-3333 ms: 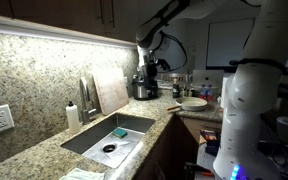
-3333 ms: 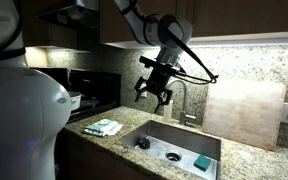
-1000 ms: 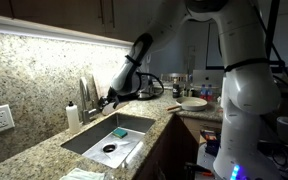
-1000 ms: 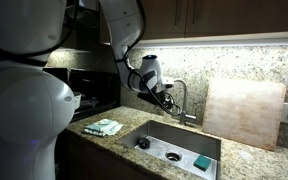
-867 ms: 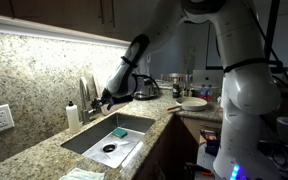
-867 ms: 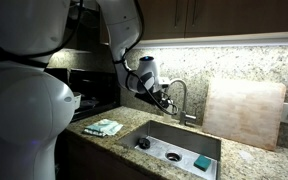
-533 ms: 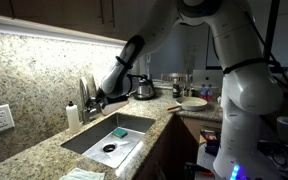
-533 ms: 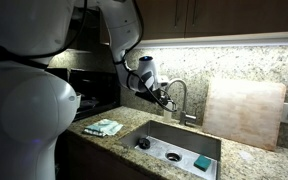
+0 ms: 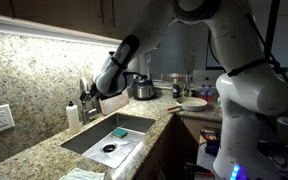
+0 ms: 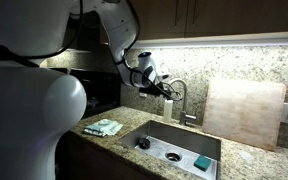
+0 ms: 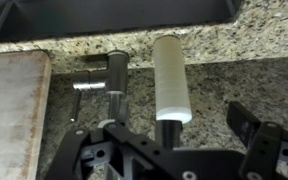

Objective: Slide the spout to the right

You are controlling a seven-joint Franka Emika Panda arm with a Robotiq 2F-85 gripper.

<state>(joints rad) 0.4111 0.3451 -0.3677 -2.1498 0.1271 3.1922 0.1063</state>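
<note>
The spout (image 9: 85, 92) is a thin silvery gooseneck tube behind the sink, arched over the basin; it also shows in an exterior view (image 10: 180, 92). In the wrist view its metal base (image 11: 116, 72) stands beside the white soap bottle (image 11: 171, 78). My gripper (image 9: 93, 98) is close beside the spout at about mid-height, also seen in an exterior view (image 10: 157, 90). In the wrist view the gripper (image 11: 170, 142) is open, its fingers wide apart, with the soap bottle in line between them. I cannot tell whether a finger touches the spout.
A steel sink (image 9: 92, 137) (image 10: 172, 136) holds a blue sponge (image 9: 119, 131). A cutting board (image 10: 242, 112) (image 11: 12, 110) leans on the granite wall beside the faucet. The soap bottle (image 9: 72, 116) stands at the sink's back. A cloth (image 10: 104, 127) lies on the counter.
The arm has swung down from over the counter to the faucet. Over the last second the gripper moved closer to the spout. The spout has not visibly turned.
</note>
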